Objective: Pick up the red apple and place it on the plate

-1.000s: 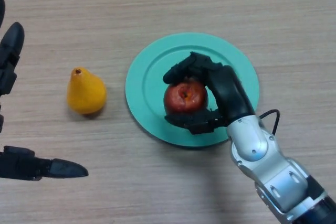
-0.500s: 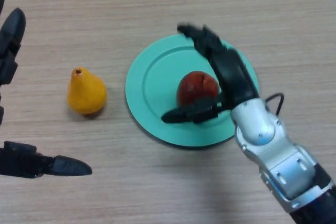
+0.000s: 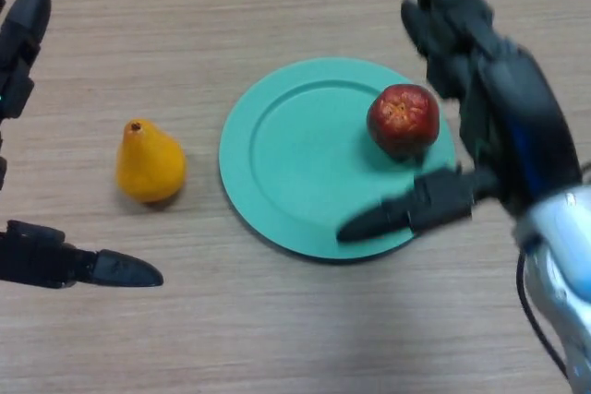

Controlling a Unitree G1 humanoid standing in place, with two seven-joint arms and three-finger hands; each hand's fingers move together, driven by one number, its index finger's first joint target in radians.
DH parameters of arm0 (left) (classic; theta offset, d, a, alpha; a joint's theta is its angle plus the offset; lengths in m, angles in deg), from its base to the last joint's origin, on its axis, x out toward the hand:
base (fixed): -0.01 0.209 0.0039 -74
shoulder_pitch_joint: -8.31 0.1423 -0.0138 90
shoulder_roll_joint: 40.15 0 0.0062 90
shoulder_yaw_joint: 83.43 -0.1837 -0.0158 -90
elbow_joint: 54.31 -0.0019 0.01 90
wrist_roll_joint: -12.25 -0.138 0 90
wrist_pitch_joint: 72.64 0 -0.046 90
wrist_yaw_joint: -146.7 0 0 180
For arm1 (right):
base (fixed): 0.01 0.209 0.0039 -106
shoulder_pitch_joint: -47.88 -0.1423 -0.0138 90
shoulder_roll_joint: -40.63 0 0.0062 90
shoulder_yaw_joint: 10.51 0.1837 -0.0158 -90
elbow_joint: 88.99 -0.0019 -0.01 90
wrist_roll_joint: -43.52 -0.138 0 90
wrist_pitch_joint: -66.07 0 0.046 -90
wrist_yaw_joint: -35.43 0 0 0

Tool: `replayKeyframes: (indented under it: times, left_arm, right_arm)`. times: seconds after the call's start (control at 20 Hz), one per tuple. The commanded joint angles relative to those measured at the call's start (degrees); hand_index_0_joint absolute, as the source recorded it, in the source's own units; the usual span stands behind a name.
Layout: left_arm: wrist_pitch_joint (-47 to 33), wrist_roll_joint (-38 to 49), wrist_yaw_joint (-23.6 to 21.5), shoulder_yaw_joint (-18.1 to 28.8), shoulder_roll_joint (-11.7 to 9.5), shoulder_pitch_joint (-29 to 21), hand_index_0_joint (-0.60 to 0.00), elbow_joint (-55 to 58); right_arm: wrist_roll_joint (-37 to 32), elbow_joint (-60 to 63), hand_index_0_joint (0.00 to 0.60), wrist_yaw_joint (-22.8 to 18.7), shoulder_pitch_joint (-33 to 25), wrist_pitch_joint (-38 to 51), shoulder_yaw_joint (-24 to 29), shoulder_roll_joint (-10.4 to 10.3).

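So from where I'm standing, the red apple (image 3: 404, 119) is sitting on the teal plate (image 3: 286, 163), over on the plate's right side, close to the rim. It's resting there on its own, nothing gripping it, with its stem end facing up and slightly toward the camera.

The right hand (image 3: 503, 113) is spread wide, fingers straight and thumb stuck out, holding nothing. It hangs above the plate's right edge. The fingers (image 3: 443, 6) reach up past the top of the plate toward the far side of the table, and the thumb (image 3: 406, 212) stretches out low across the plate's lower right rim, pointing left. The apple sits in the gap between thumb and fingers, apart from both as far as I can see.

The left hand (image 3: 37, 260) is way over at the left edge, well apart from everything. It's loose too, fingers straight, nothing in it. One part pokes in near the bottom left pointing right, another part shows up along the top left edge.

There's also a yellow pear (image 3: 150, 163) standing upright on the wooden table (image 3: 277, 6), left of the plate, near it but not touching. It's between the left hand and the plate.
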Motion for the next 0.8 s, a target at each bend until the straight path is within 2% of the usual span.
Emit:
replayKeyframes:
  times: [0.05,0.15,0.35,0.5,0.65,0.8]
  left_arm:
    - [-7.6,-0.8,-2.1,0.0,-0.6,0.1,0.0,1.7]
    - [-9.2,-2.7,-2.5,-2.0,0.6,1.7,0.0,1.1]
    - [-11.8,-3.8,-2.2,-2.7,1.8,3.9,0.0,-1.4]
    - [-6.0,-0.8,-3.1,-1.1,1.1,3.1,0.0,-0.2]
    - [-5.0,-3.1,-2.2,-1.6,0.1,1.9,0.0,0.7]
    - [-4.4,-3.5,-1.9,-1.8,0.2,1.5,0.0,1.8]
  right_arm:
    - [0.0,-7.8,0.0,1.1,3.9,9.6,3.8,0.1]
    - [-0.3,-9.9,0.0,1.6,8.9,13.0,4.9,0.1]
    - [-1.9,-14.0,0.0,0.3,11.8,12.4,6.4,0.6]
    - [0.4,-15.7,0.0,0.8,12.7,11.0,6.2,1.1]
    - [0.4,-17.3,0.0,1.9,13.7,9.9,6.9,1.2]
    - [0.2,-19.2,0.0,2.5,13.5,7.5,7.1,1.4]
